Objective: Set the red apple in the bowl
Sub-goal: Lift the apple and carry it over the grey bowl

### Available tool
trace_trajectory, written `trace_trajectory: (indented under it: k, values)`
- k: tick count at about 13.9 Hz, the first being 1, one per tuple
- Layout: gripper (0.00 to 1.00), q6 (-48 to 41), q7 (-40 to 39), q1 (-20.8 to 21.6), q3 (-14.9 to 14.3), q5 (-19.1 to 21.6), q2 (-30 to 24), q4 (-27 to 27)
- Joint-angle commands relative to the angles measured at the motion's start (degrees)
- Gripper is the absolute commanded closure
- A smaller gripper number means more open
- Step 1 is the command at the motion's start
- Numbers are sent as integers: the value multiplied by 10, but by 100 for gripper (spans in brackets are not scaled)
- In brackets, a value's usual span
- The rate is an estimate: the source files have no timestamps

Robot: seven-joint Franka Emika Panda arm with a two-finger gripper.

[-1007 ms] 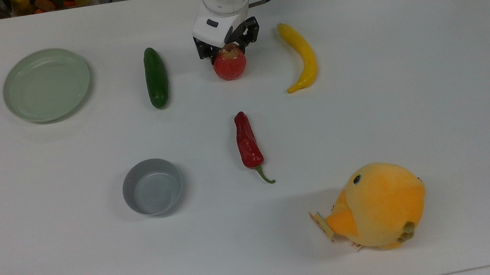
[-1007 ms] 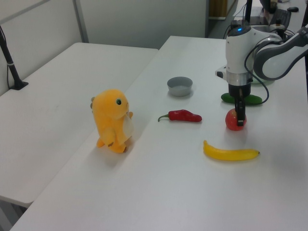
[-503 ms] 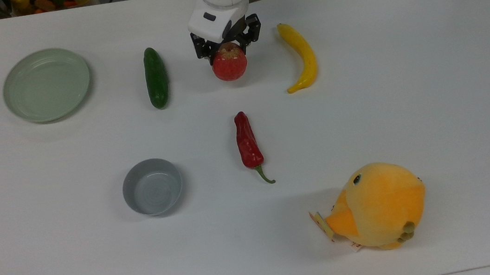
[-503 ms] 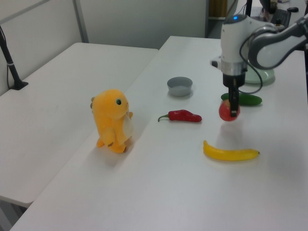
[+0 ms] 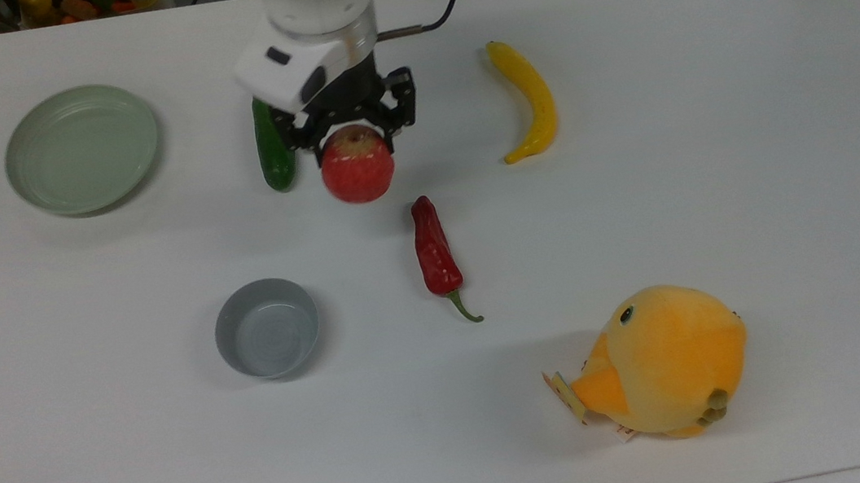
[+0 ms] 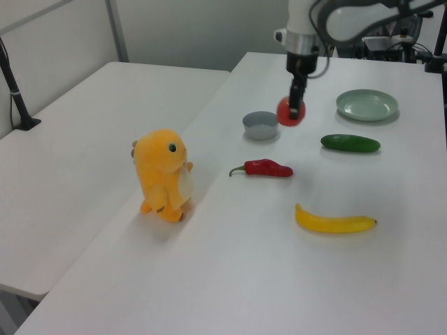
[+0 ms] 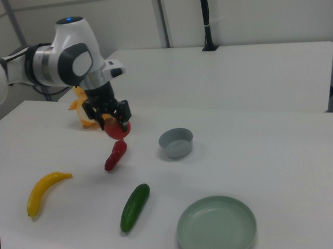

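Red and round, with a pale speckled patch at its stem dimple, the apple [image 5: 357, 165] is held clear of the white table [image 5: 718, 181] by the black 2-finger tool [image 5: 354, 128] of the white arm; the jaws are closed against its sides. In the top view the apple hangs at about 12 o'clock from the centre of the table, just beside the dark green cucumber [image 5: 273, 150], which lies at its 9 o'clock and is partly covered by the arm's wrist.

The small round grey bowl [image 5: 267, 328] with upright sides is seen at 7 o'clock from the apple, well apart from it. The long dark-red chili pepper [image 5: 435, 253] lies at 5 o'clock from the apple, near it. The curved yellow banana [image 5: 527, 96] is placed at 3 o'clock, and the flat pale green plate [image 5: 82, 149] at 9 o'clock beyond the cucumber. The orange plush chick [image 5: 662, 361] sits far off at 5 o'clock.

In the left view the apple [image 6: 290, 112] is seen raised just beside the bowl [image 6: 260, 125].
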Motion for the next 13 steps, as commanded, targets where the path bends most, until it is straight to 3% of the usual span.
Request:
trace_trajectory:
  k: [1,4,8,13]
  values:
    - [60,-22,-15,-6,-15,17,71,114]
    - [60,-11,-15,-14,-16,18,121,177]
    - [60,62,-13,-17,-24,17,155,190]
    - [60,75,-14,-22,-33,18,209,238]
